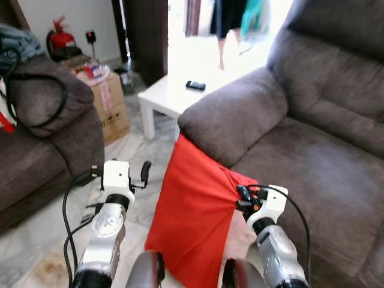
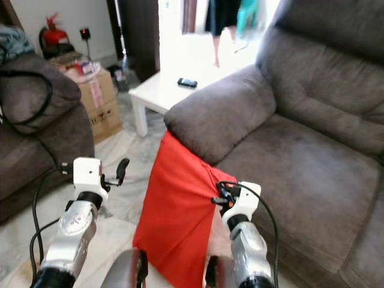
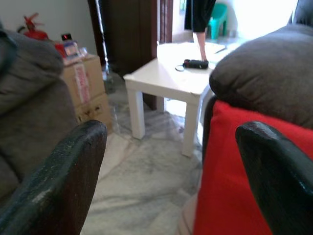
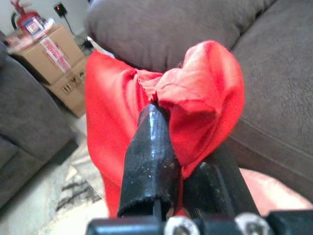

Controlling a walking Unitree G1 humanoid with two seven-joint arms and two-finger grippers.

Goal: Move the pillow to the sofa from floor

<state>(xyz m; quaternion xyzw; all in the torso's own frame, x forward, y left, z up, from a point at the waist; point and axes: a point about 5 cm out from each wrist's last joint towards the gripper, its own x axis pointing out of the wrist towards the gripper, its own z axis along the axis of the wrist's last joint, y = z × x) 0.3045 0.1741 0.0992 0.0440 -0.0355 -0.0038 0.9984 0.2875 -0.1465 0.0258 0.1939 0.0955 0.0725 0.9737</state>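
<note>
The red pillow (image 1: 195, 210) is pinched at its upper right corner by the right pincer (image 4: 168, 147), whose two black fingers (image 4: 149, 156) are clamped together on a bunched fold of the red fabric. From that grip the pillow hangs nearly upright, its top edge leaning against the front of the grey-brown sofa's armrest (image 1: 231, 117) and its lower part reaching down toward the marble floor (image 1: 36, 240) in front of the sofa (image 1: 312, 150). The sofa's seat cushion lies just to the right of the right pincer. The left pincer (image 3: 171, 171) is held up to the left of the pillow with its fingers (image 3: 63, 181) spread wide apart and touching nothing; between them the wrist view shows the pillow's red edge and the floor. Beyond the armrest stands a small white tabletop (image 1: 174, 96) with a dark phone-like object (image 1: 195, 86) lying on it. To its left sit stacked cardboard boxes (image 1: 111, 102), and behind them a red fire extinguisher (image 1: 60, 39) against the wall. A second dark sofa (image 1: 42, 132) with a black cable (image 1: 42, 102) draped over its arm is at the far left. In the bright doorway at the back, a person's legs (image 1: 222, 51) are visible.
</note>
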